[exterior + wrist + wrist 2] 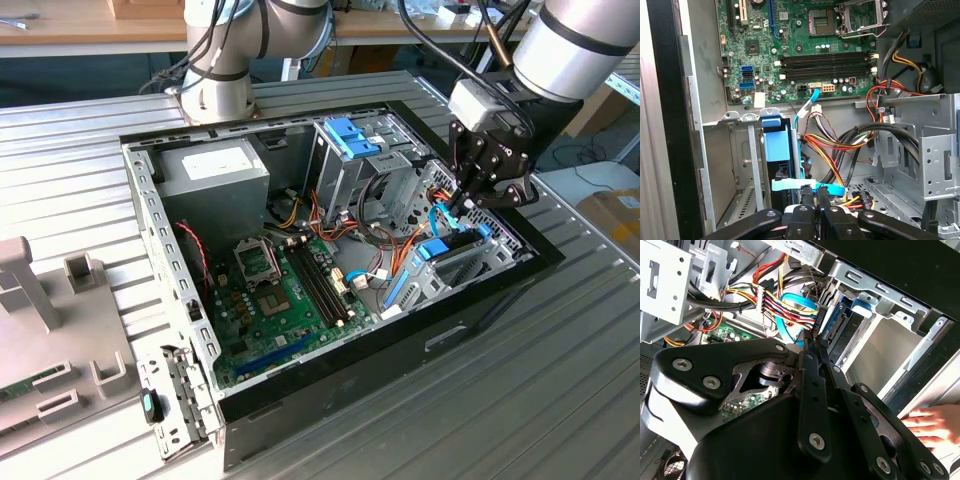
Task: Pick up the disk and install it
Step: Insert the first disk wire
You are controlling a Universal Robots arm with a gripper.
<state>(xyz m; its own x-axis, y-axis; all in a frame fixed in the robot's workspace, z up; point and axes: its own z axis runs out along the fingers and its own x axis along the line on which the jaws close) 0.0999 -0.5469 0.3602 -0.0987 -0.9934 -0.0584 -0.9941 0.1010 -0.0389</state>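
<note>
The disk [440, 250], a dark drive in a bright blue carrier, sits in a metal bay at the side of the open computer case on the exterior view's right. Its blue end tab [776, 142] faces the motherboard in the first wrist view. In the second wrist view the disk's blue frame [840, 325] lies just beyond my fingertips. My gripper [452, 207] hangs directly over the disk's connector end. The fingers are pressed together on a thin blue cable [790, 185] that crosses the tips [812, 192] and loops up [795, 305] behind the gripper [814, 342].
A grey drive cage with a blue top [350, 140] stands behind the bay. Bundles of coloured wires [840, 145] fill the gap beside the disk. The motherboard [280, 290] covers the case floor. A hand [930, 422] rests outside the case wall. A grey fixture [40, 330] stands on the exterior view's left.
</note>
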